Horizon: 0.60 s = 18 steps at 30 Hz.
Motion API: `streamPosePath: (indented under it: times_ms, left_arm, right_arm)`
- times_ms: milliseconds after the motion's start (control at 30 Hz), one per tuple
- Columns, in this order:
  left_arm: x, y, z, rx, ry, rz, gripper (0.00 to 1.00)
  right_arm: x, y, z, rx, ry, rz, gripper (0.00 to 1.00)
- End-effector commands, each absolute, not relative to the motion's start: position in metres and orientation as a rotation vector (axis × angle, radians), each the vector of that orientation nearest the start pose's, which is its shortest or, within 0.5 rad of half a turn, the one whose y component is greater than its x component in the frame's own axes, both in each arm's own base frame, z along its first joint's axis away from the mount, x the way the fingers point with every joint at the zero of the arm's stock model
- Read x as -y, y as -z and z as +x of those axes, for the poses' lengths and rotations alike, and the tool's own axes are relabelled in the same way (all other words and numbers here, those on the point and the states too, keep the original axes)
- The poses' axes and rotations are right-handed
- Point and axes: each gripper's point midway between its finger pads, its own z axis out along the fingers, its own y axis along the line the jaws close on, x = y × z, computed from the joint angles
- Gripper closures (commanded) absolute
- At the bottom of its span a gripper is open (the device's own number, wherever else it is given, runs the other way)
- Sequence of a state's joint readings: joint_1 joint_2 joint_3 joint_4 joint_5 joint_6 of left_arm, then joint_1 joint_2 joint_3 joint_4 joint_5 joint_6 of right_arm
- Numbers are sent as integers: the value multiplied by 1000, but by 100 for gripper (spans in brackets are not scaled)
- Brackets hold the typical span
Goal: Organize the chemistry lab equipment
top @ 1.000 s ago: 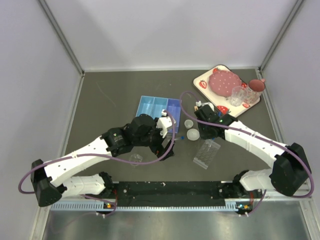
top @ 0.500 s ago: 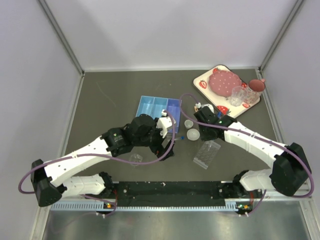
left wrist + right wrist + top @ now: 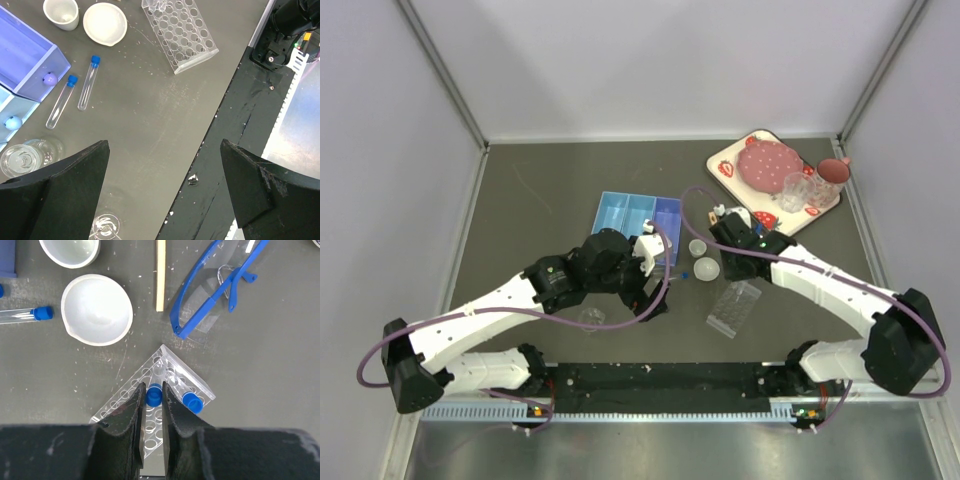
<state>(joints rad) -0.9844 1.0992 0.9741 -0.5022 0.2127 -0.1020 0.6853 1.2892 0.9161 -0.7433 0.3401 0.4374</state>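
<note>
Nearest the bases, on the dark table (image 3: 540, 200): a small clear round dish (image 3: 590, 318). Just beyond it, the left gripper (image 3: 165, 145). Hangs spread wide over the tabletop, grips nothing. Under it in the left wrist view: two clear tubes (image 3: 86, 85) with blue caps, lying side by side, near but not touching, with more clear dishes (image 3: 20, 159) close by.

Over to the right, the clear well rack (image 3: 734, 307), set at an angle on the table. Above its far corner, the right gripper (image 3: 153, 389). Pinches a blue-capped tube (image 3: 153, 399) upright over the wells; cannot tell whether seated in one. Just beside that, a second blue cap (image 3: 192, 402) standing in the rack.

Past the rack: a white spouted bowl (image 3: 96, 309), a white cup (image 3: 70, 249), a thin tan wooden stick (image 3: 160, 275) and blue-framed safety glasses (image 3: 215, 280), all apart from one another.

Farther on, the blue divided tray (image 3: 638, 213), with a small blue ball (image 3: 12, 122) at its edge. Farthest, at the right, the strawberry-print tray (image 3: 725, 160).
</note>
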Motion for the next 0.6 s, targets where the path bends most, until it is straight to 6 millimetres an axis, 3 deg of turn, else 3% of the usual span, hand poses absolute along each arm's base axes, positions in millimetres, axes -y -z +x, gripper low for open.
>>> streamPosePath:
  times_ms: [0,567]
  left_arm:
    - [298,-211,146,-1988,850,1089,2]
    - [300,-214,145,-1986,864,1095,2]
  right_arm:
    - [-137,-113,238,-2530,65,-216,93]
    - [-129,-110,226,-2538,64,-179,97]
